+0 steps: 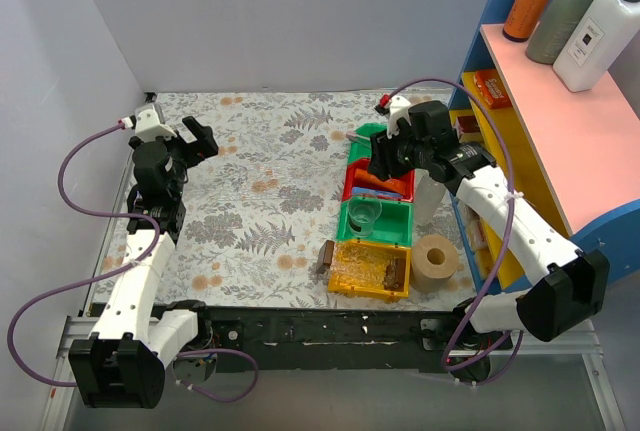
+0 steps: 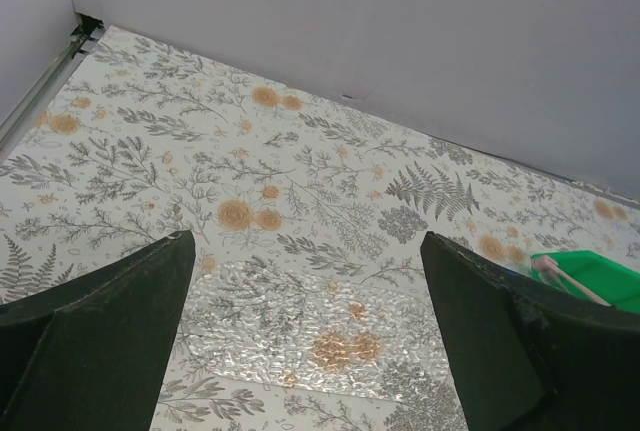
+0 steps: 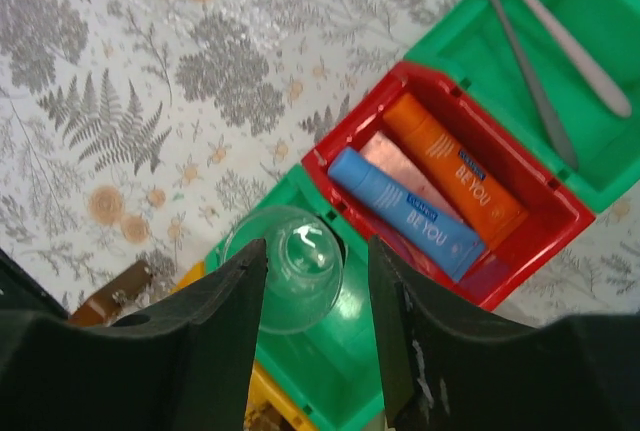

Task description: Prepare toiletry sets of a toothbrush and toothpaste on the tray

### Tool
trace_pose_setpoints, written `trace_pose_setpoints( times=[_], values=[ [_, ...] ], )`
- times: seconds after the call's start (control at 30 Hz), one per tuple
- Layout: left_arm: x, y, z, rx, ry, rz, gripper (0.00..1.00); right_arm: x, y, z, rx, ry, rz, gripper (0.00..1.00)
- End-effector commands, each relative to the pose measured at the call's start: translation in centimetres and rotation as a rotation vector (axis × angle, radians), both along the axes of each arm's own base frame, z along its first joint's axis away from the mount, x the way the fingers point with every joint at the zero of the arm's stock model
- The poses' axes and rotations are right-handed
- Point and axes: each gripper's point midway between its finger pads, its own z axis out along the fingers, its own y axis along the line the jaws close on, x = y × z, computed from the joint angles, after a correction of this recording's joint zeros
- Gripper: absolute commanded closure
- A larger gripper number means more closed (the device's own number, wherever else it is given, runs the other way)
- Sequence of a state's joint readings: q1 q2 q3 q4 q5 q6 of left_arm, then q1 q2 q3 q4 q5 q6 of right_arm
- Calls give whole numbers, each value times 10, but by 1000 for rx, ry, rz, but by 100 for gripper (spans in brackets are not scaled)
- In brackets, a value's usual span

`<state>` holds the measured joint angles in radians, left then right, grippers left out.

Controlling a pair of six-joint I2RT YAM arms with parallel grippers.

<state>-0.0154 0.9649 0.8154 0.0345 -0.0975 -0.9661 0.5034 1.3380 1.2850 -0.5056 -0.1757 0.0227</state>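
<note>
my left hand (image 2: 308, 241) hangs with its fingers spread wide and nothing between them. ahead of it the clear tray lies on the patterned surface (image 2: 300, 181), which runs open to the back wall; the side wall's edge is off to its left. far off to its right, the corner of a green bin (image 2: 590, 276) just shows.

my right hand (image 3: 318, 251) is open too, gripping nothing, above the row of bins. straight below its fingertips a clear cup (image 3: 295, 266) stands in the near green bin (image 3: 335, 361). just ahead and to the right of the fingertips lies the toothpaste (image 3: 405, 213), flat in the red bin (image 3: 545, 241) alongside an orange tube (image 3: 455, 181), well inside the rim. beyond that, two toothbrushes (image 3: 570, 41) rest in the far green bin.

behind and left of this hand, a brown object stands beside the yellow bin (image 1: 345, 286). the shelf (image 1: 560, 131) crowds this hand's right; its left is open surface.
</note>
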Motion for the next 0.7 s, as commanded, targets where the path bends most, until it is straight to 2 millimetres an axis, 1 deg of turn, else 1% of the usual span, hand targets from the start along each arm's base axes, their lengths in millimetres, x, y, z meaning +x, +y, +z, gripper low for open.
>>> trace_pose_setpoints(
  times=[0.0,0.1,0.13,0.2,0.23,0.3,0.5,0.67],
  values=[
    [-2,5,0,5,-4,31,2,-32,-11,-32,-106,164,13,51],
    [-2,6,-2,6,2,37,2,-39,-13,-39,-132,190,11,53],
    [-1,6,-3,4,5,34,2,-43,-14,-47,-139,207,9,53],
    [-1,4,-3,2,6,24,2,-46,-14,-53,-142,213,7,53],
    [-1,4,-3,2,5,24,2,-49,-14,-61,-146,229,6,53],
    [-2,4,-3,0,3,25,2,-51,-14,-69,-148,247,11,54],
    [-2,4,-1,-6,-2,29,2,-46,-24,-86,-202,268,-52,54],
    [-2,4,-1,-3,-4,26,2,-43,-17,-100,-177,305,-73,57]
  ],
)
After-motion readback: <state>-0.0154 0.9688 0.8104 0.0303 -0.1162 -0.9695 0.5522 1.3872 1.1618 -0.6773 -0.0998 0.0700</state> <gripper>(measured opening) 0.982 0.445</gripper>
